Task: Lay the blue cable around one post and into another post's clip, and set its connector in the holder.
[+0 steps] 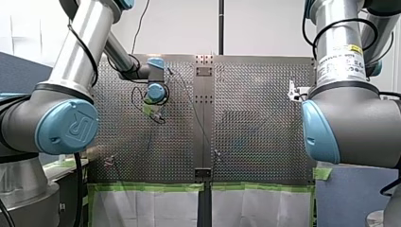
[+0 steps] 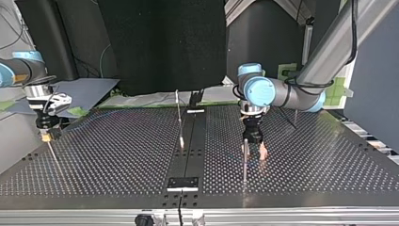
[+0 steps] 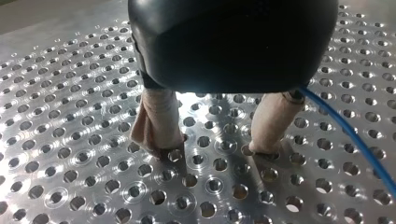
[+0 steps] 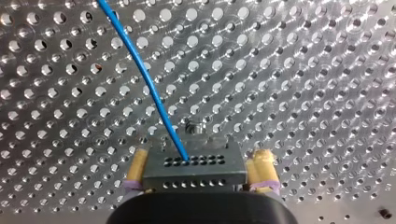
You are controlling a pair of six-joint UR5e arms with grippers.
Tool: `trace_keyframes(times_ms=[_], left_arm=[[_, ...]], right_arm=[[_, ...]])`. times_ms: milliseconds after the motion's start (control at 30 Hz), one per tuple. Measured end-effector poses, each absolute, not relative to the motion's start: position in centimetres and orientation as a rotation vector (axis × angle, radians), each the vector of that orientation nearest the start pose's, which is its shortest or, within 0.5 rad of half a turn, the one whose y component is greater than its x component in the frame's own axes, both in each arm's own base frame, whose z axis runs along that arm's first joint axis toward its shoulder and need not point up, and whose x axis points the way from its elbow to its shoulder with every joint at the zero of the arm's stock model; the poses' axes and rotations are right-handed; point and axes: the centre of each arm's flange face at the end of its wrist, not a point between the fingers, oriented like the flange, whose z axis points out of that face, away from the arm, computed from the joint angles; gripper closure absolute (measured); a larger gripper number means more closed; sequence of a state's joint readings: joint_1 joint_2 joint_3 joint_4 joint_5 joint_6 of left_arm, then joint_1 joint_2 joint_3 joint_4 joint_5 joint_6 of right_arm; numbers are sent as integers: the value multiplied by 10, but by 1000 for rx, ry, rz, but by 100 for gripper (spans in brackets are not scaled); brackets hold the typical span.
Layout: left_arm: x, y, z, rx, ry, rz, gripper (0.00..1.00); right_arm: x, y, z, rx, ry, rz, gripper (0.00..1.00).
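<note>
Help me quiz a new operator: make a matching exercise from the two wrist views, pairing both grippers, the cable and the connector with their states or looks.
1 left gripper
2 right gripper
3 blue cable
4 connector

a grey block with rows of small holes
b open, nothing between its fingers
c thin, runs into one of the block's holes
d shut on the connector

Pairs: 1-b, 2-d, 3-c, 4-a

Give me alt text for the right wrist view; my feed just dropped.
A grey connector block with rows of small holes is gripped between my right jaws' yellow pads. The blue cable leaves its upper face and runs away ahead across the perforated table.
</note>
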State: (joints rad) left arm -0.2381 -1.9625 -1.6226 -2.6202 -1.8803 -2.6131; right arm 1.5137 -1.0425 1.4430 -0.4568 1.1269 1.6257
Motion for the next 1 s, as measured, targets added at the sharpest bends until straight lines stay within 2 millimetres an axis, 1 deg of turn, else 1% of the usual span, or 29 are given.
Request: trace_keyframes(times_ms=[1000], left_arm=[[577, -245, 295, -830, 1310, -786, 0]], right_arm=[[138, -679, 280, 1446, -995, 1529, 8]])
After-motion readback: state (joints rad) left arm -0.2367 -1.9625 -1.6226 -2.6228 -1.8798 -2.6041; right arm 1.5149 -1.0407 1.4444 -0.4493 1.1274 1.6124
